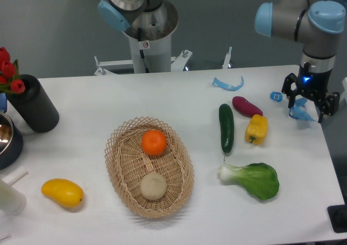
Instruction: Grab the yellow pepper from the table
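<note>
The yellow pepper (pixel 257 129) lies on the white table (pixel 81 109) at the right, just right of a cucumber and below a purple vegetable. It is blocky and glossy. My gripper (pixel 310 105) hangs at the table's far right edge, up and to the right of the pepper and well apart from it. Its black fingers (pixel 289 91) are spread and point down, with nothing held between them.
A green cucumber (pixel 226 127), a purple sweet potato (pixel 246 106) and a bok choy (pixel 254 179) surround the pepper. Blue plastic scraps (pixel 229 84) lie behind. A wicker basket (pixel 130 169) holds an orange and a pale round item. A mango-like fruit (pixel 63 193), black cylinder (pixel 33 104) and flowers sit left.
</note>
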`<move>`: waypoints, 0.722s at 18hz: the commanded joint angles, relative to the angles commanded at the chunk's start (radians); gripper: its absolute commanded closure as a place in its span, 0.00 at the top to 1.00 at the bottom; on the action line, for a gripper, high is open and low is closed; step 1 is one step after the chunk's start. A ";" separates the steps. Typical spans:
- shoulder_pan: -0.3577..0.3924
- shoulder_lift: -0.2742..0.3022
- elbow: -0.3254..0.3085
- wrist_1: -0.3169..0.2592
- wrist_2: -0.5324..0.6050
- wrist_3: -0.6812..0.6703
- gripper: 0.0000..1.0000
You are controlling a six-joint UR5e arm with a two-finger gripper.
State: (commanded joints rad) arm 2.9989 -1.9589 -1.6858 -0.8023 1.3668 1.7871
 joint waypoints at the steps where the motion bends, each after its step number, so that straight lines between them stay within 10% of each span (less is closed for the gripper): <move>1: -0.002 -0.002 0.000 0.000 -0.002 0.000 1.00; 13: -0.037 -0.023 -0.061 0.000 -0.002 -0.156 1.00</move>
State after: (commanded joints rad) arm 2.9623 -1.9819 -1.7472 -0.8023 1.3652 1.6311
